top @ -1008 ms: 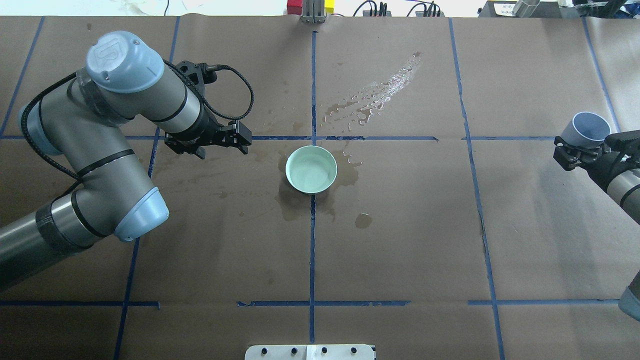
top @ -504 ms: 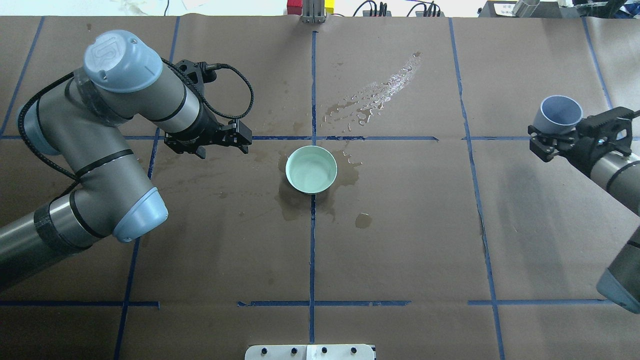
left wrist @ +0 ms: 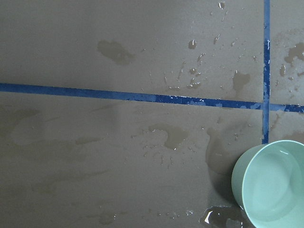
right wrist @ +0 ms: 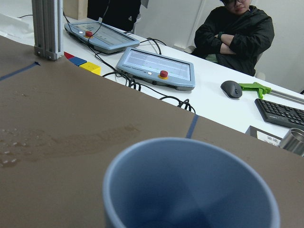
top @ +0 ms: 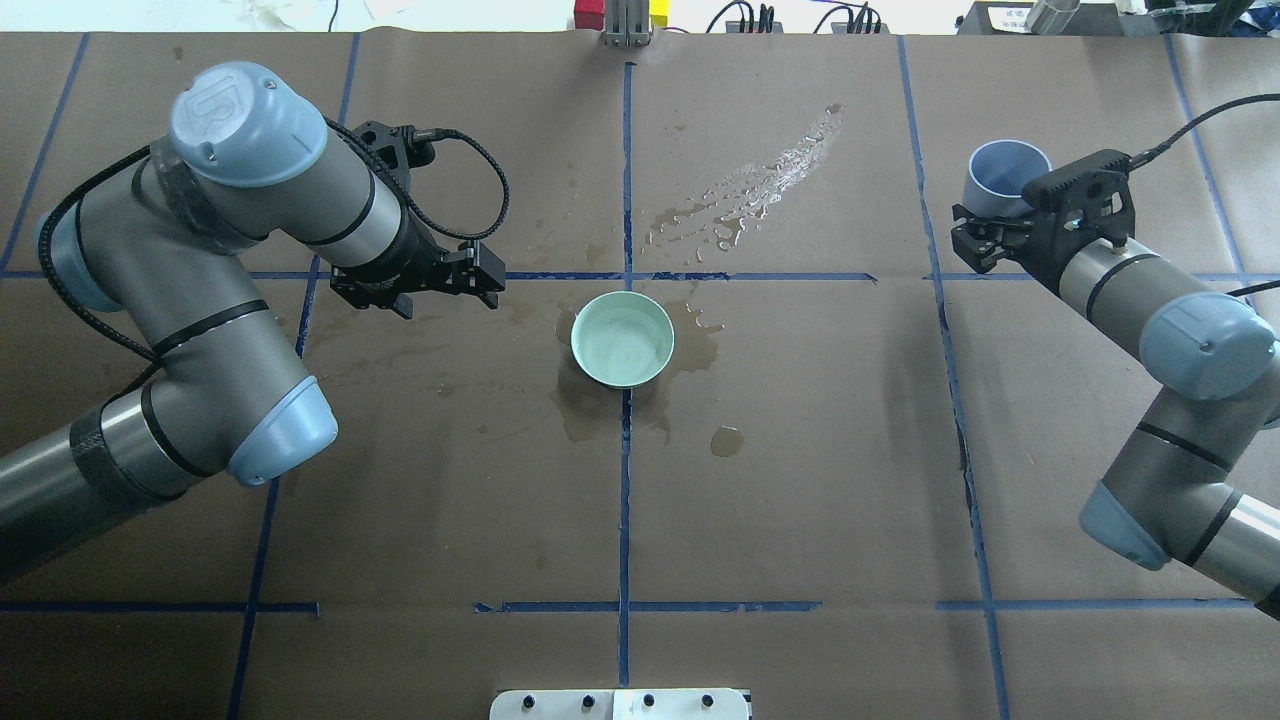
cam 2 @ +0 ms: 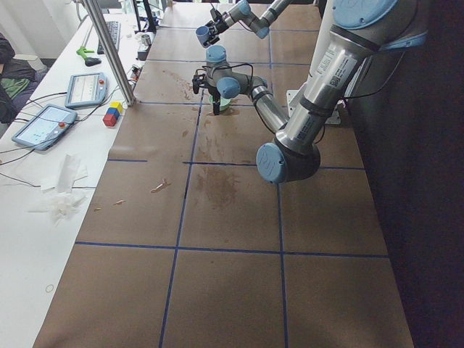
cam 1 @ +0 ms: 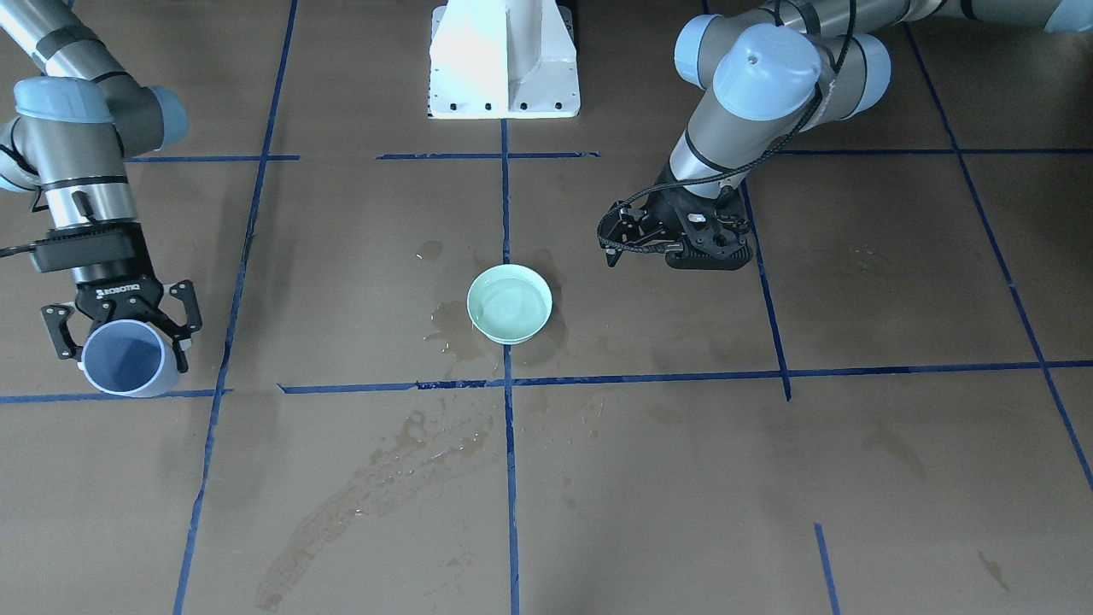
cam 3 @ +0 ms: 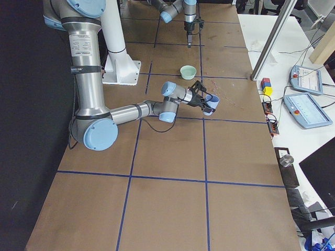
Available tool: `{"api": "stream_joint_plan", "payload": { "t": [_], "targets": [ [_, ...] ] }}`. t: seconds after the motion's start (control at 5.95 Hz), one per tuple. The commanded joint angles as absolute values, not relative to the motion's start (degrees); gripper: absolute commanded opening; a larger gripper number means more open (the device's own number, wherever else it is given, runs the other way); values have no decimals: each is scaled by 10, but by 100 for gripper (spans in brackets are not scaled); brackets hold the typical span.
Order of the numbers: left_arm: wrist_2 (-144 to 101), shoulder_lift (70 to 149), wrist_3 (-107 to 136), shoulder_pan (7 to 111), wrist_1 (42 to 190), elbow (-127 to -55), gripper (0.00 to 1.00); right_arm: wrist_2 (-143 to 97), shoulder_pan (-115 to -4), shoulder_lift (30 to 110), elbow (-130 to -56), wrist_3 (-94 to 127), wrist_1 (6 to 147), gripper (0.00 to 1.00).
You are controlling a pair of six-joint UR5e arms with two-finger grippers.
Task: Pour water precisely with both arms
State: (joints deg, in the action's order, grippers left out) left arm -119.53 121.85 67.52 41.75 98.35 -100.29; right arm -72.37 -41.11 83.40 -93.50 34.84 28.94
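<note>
Overhead exterior: right gripper [top: 990, 222] clamped on blue cup [top: 1005, 170], upper right; left gripper [top: 485, 275] left of centre, apart or together unclear. Water [top: 625, 340] shimmers in green bowl [top: 575, 345], centre. Carry cup level, tip slowly over bowl.

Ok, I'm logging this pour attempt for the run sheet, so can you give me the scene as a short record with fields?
right gripper: shut on blue cup, roughly upright, far from the bowl
left gripper: open, empty, beside green bowl, not touching it
water: some in the bowl; cup's contents unclear
spills: shiny wet streak beyond the bowl, dark blotches around its base
</note>
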Motion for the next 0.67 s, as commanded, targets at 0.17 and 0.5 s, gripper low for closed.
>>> {"api": "stream_joint_plan", "payload": {
  "t": [0.17, 0.5],
  "targets": [
    [-1195, 1219, 674, 417, 983, -1003, 100, -663, -344, 747, -974, 347, 415, 0],
    [-1197, 1219, 674, 417, 983, -1003, 100, -556, -256, 681, -969, 342, 498, 0]
  ]
}}
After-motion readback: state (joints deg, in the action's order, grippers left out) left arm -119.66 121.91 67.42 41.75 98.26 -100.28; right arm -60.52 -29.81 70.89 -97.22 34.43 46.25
